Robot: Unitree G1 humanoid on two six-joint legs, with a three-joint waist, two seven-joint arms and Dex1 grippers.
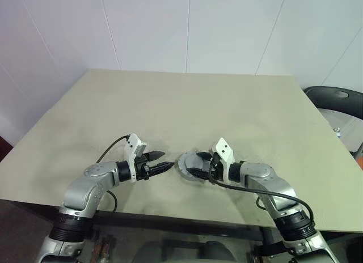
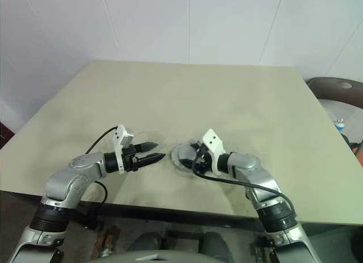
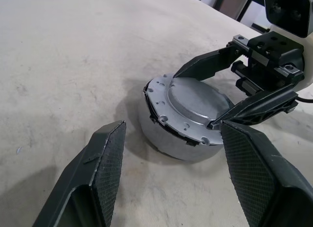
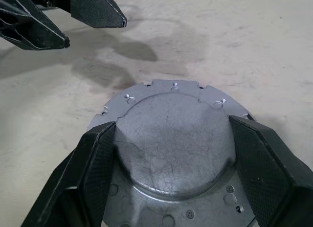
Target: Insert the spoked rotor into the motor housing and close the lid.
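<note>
The silver-grey motor housing (image 3: 161, 139) stands on the table near its front edge. The lid (image 3: 195, 102) lies on top of it, tilted, with a dark gap under its rim on the side facing my left gripper. The spoked rotor is hidden under the lid. My right gripper (image 1: 193, 164) reaches in from the right, and its fingers (image 4: 93, 163) press against both sides of the lid's raised centre. My left gripper (image 1: 168, 160) hovers open just left of the housing, pointing at it, with nothing between its fingers and a short gap to the housing.
The beige table (image 1: 187, 104) stretches wide and bare beyond the housing up to a white wall. A black chair (image 1: 334, 101) stands past the table's right edge. The housing sits close to the front edge of the table.
</note>
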